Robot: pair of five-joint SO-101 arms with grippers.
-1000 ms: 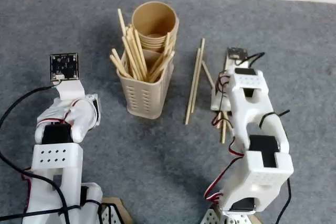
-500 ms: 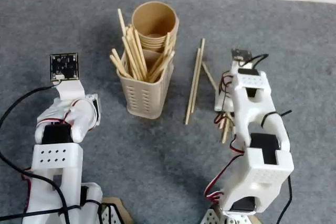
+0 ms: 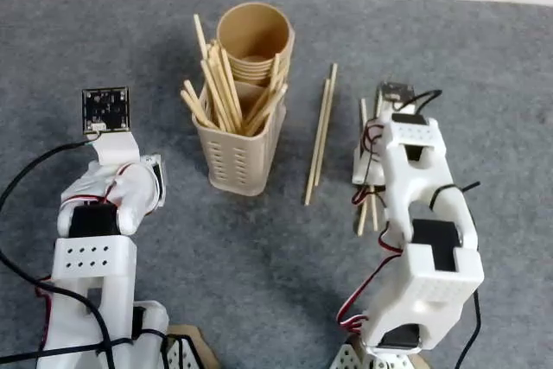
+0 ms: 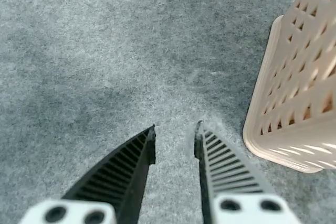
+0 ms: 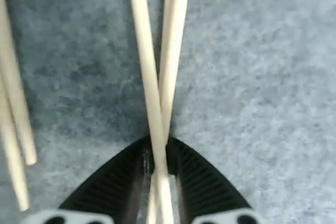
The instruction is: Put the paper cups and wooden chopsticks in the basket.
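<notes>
Three wooden chopsticks [image 3: 362, 218] lie on the robot's right of the basket [image 3: 238, 162], beyond a loose pair. Their long axes run near to far and cross in a thin X just past the fingertips. The loose pair [image 3: 320, 136] rests on the grey carpet [image 3: 259, 283] between them and the basket, running much the same way with the far ends leaning slightly away from the basket. In the basket, a bundle of chopsticks [image 3: 216, 88] stands splayed with its tips up. Stacked paper cups [image 3: 255, 36] fill the basket's far part, mouths up. The right gripper [image 5: 157, 142] is clenched on the crossed three. The left gripper [image 4: 175, 127] hangs over carpet near the basket's lower wall, its jaws a narrow gap apart and holding nothing.
</notes>
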